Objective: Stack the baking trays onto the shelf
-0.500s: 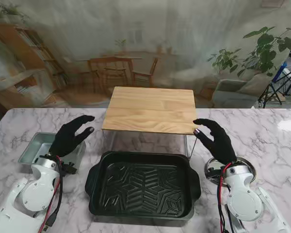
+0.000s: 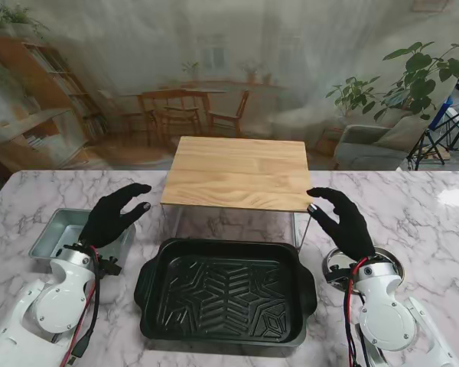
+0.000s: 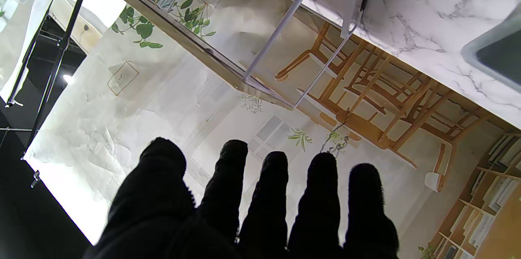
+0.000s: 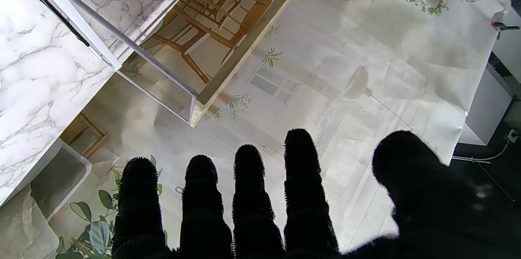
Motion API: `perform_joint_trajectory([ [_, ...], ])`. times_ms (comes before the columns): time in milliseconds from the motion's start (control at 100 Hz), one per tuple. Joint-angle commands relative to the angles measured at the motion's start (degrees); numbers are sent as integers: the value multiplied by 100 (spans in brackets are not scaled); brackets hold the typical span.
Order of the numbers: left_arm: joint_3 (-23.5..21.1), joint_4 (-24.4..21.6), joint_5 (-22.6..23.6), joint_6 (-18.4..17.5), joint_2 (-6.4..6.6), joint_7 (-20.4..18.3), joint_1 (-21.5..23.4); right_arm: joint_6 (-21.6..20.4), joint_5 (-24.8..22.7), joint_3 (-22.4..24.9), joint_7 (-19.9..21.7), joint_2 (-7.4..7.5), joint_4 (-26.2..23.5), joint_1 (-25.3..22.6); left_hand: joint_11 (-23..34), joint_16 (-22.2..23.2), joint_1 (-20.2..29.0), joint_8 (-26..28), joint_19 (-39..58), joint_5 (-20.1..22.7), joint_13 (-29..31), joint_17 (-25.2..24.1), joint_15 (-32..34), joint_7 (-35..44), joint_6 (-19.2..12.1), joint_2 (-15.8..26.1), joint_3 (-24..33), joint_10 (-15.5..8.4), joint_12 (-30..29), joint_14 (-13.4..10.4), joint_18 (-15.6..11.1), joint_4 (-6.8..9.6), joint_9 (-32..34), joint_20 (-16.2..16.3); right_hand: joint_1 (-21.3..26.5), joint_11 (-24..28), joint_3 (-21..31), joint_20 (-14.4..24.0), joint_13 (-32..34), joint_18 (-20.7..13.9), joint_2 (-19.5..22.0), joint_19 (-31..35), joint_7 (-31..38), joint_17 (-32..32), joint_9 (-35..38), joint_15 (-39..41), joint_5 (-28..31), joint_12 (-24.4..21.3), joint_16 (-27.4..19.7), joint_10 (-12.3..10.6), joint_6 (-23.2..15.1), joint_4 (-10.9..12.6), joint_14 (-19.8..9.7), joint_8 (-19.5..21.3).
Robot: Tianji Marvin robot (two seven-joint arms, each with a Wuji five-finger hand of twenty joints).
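While flanking the black tray [image 2: 228, 294]:
left hand [image 2: 113, 215]: wide, empty, left
right hand [image 2: 344, 220]: wide, empty, right
shelf [image 2: 237, 173]: far

The right hand [image 2: 344, 222] and its wrist cover much of the round metal dish [image 2: 385, 264], so its inside cannot be made out. The left hand [image 2: 113, 215] hides the far right corner of the grey tray [image 2: 55, 232]. The shelf [image 2: 237, 173] top has its wire legs showing beneath it. Both forearms run off the stand view's bottom edge.
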Motion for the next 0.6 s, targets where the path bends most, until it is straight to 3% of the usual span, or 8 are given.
perform_joint_trajectory([
  [0, -1, -65, -4, 61, 29, -198, 12, -17, -7, 12, -35, -17, -11, -45, -51, 11, 130, -56, -178, -37, -171, 18, -62, -88, 64, 144, -144, 7, -7, -1, -324, -107, -148, 14, -172, 117, -50, 108, 90, -226, 9, -111, 17, 27, 71, -45, -60, 48, 113, -23, -133, -22, -197, 33],
  [140, -241, -203, 241, 22, 131, -576, 60, 2, 14, 14, -33, -19, -43, -67, -178, -45, 42, -99, -216, -170, -329, -5, -106, -183, 98, 109, -163, 5, -82, -19, -462, -124, -381, -95, -175, 130, -57, 126, 91, -220, 11, -110, 24, 30, 78, -37, -58, 54, 115, -6, -133, -23, -186, 41],
  [340, -989, -306, 647, -435, 235, -863, 257, -38, 28, 61, -76, -29, -56, -103, -328, -169, -44, -151, -258, -274, -369, 7, -156, -291, 45, 69, -149, -8, -222, -47, -321, -134, -505, -287, -167, 131, -63, 143, 99, -219, 19, -109, 20, 28, 83, -28, -51, 54, 117, 7, -125, -22, -189, 46],
  [590, -1907, -222, 1011, -943, 216, -551, 584, -46, 39, 87, -144, -46, -68, -131, -352, -192, -63, -148, -212, -257, -318, 5, -144, -296, 27, 72, -151, -10, -243, -46, -261, -136, -443, -313, -159, 136, -64, 159, 104, -214, 24, -103, 19, 29, 101, -23, -35, 56, 117, 9, -112, -19, -187, 53],
])
